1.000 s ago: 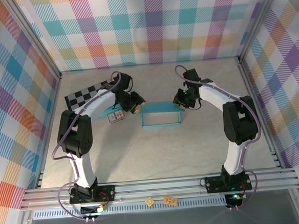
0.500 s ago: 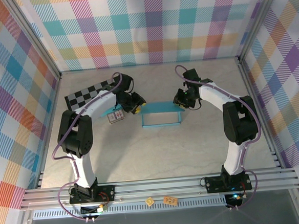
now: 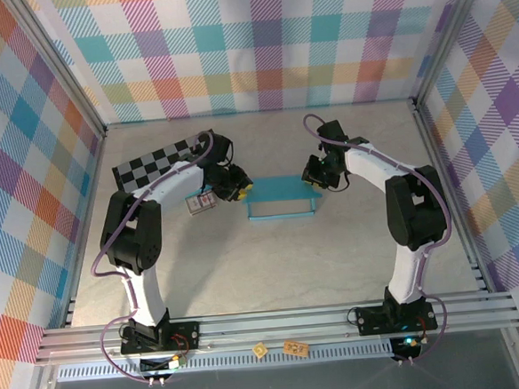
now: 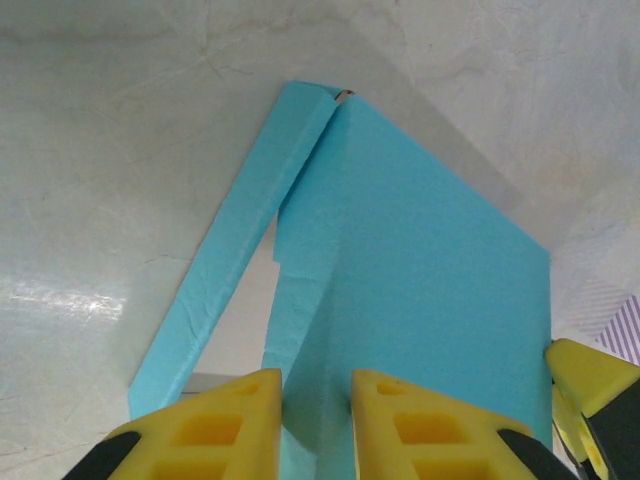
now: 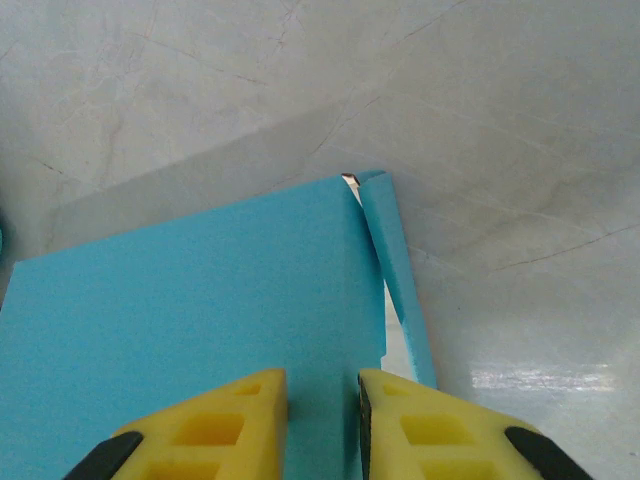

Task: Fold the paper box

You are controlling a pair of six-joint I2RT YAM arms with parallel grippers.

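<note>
Turquoise card stands out on a pale, marbled table [image 3: 274, 274] walled in by pastel plaid panels [image 3: 258, 43]. From overhead, the paper box [image 3: 277, 188] lies near the middle of the table as a shallow rectangle, with its broad blue panel along the far side. The left gripper [image 3: 239, 187] meets the box at its far left corner and the right gripper [image 3: 313, 178] meets it at its far right corner, so the box sits between the two arms. A black-and-white checkered board [image 3: 150, 164] lies toward the far left of the table. A small patterned card [image 3: 200, 203] rests just left of the left gripper.

Seen from the left wrist, the left gripper [image 4: 317, 395] has its yellow fingers [image 4: 210, 425] drawn in narrow, closed on a blue edge of the paper box [image 4: 420, 260]. A wide blue panel spreads away from them, and a thin blue strip runs along its left side. The two meet at a far corner. Marbled table [image 4: 110, 150] shows around them.

Seen from the right wrist, the right gripper [image 5: 322, 395] is likewise narrow, its yellow fingers [image 5: 430, 425] clamping the edge of the paper box [image 5: 190, 300]. The wide panel lies to their left and a slim blue strip slants along its right side. The table [image 5: 480, 120] lies beyond.
</note>
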